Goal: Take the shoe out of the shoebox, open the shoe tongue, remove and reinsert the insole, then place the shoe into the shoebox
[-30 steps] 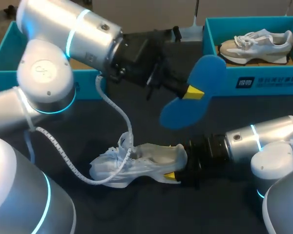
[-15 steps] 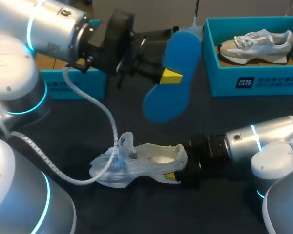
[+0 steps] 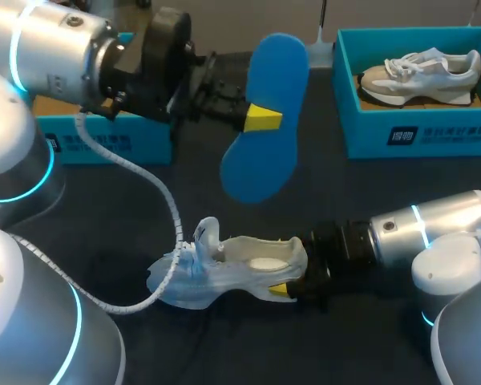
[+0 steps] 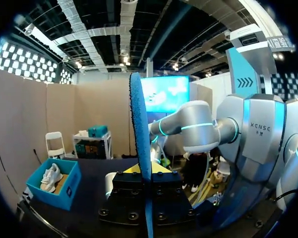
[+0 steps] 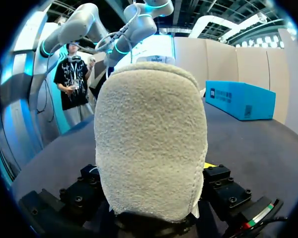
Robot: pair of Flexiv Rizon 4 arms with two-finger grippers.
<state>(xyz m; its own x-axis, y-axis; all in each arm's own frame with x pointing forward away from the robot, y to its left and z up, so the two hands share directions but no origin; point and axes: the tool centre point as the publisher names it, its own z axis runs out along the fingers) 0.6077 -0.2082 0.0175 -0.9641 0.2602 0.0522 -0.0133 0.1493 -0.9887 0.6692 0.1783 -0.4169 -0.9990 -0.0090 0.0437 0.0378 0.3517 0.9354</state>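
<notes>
My left gripper (image 3: pixel 262 118) is shut on a blue insole (image 3: pixel 255 164), holding it in the air above the table's middle, long axis nearly upright. In the left wrist view the insole (image 4: pixel 139 124) stands edge-on between the fingers of that gripper (image 4: pixel 146 174). A white shoe (image 3: pixel 216 269) lies on the dark table below, toe to the left, tongue raised. My right gripper (image 3: pixel 287 278) is shut on its heel, one yellow fingertip (image 3: pixel 280 289) showing at the near side. In the right wrist view the fuzzy heel (image 5: pixel 150 144) fills the space between the fingers.
A teal shoebox (image 3: pixel 417 132) at the back right holds a second beige-and-white shoe (image 3: pixel 421 74). Another teal box (image 3: pixel 104 146) stands at the back left behind my left arm. A white coiled cable (image 3: pixel 170 216) hangs from the left arm down to beside the shoe.
My left arm has swung the blue insole leftward and turned it more upright. The right arm and the white shoe have stayed still.
</notes>
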